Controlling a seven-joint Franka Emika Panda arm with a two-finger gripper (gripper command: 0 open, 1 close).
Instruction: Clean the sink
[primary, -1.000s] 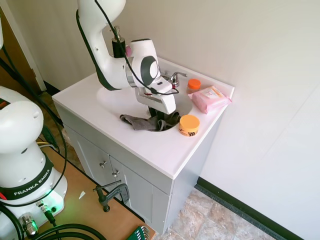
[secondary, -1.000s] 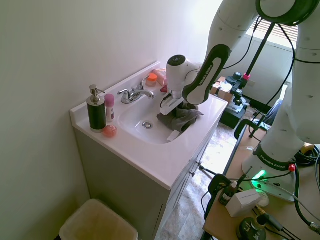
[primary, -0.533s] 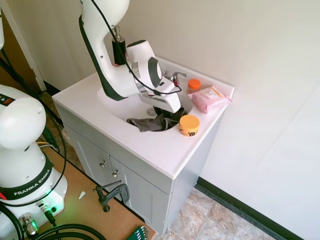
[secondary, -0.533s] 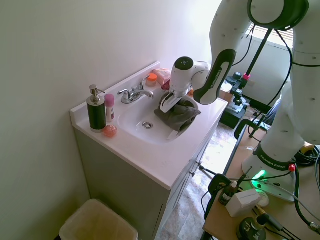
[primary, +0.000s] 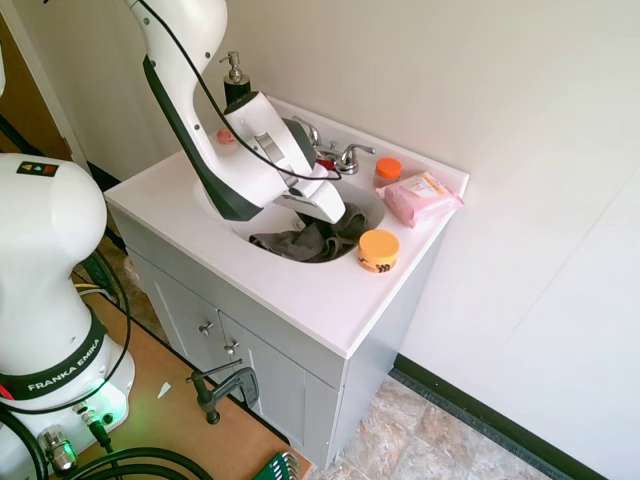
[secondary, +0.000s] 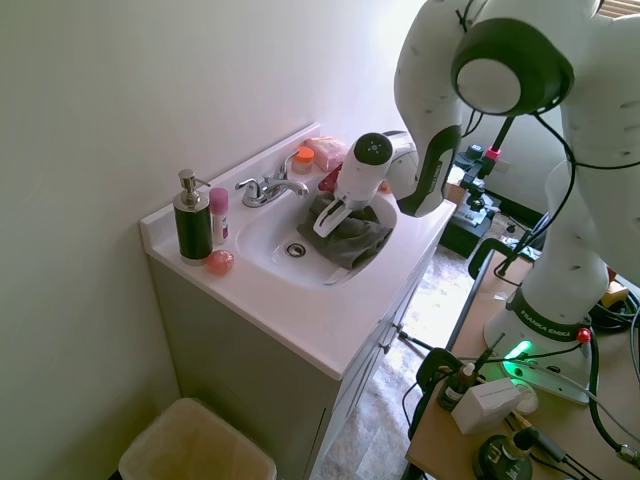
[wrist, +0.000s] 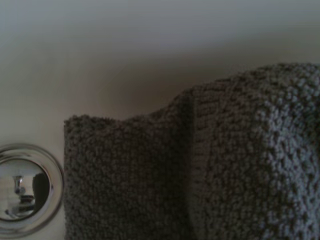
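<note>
Plain pale walls (primary: 520, 90) enclose a white cabinet (primary: 260, 365); stone-look floor tiles (primary: 420, 440) at 5 o'clock, dark baseboard (primary: 480, 415) alongside.

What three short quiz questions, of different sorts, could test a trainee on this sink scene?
1. True or false: the grey cloth lies inside the sink.
2. What stands nearest the soap pump? A) pink bottle B) pink pack C) orange-lidded jar
3. Fill in: in the wrist view, the round metal thing beside the cloth is the ____.

Key: 1 true; 2 A; 3 drain.
</note>
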